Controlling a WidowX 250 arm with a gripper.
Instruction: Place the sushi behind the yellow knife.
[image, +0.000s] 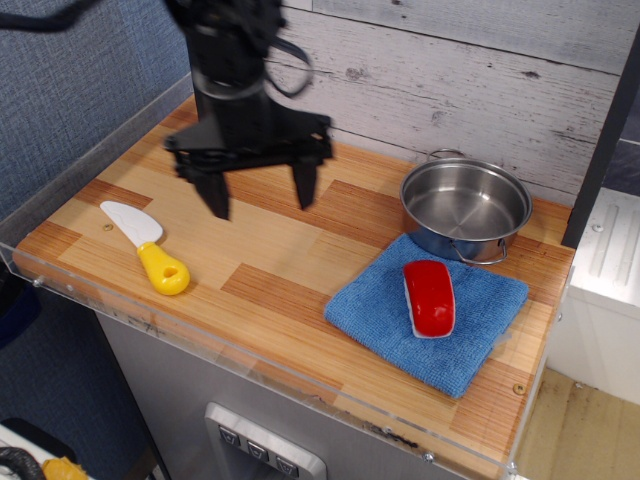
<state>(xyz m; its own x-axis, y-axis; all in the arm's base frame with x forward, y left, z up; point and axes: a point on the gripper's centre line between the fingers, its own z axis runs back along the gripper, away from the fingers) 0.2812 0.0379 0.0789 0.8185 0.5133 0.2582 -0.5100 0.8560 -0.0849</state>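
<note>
End effector (260, 198) upper centre of frame, above tabletop (270, 250), fingers spread wide, holding nothing. Sushi (429, 297) lower right, lying on blue cloth (380, 310) beside steel pot (466, 208). Yellow knife (146, 246) far left, well apart.

The arm (232, 45) is black all over, a thick rounded column with a dark cable looping out at its side. It ends in a wide black crossbar from which the gripper (261, 193) hangs as two long, tapering black fingers (305, 184). The picture is motion-blurred, so screws or markings cannot be made out.
</note>
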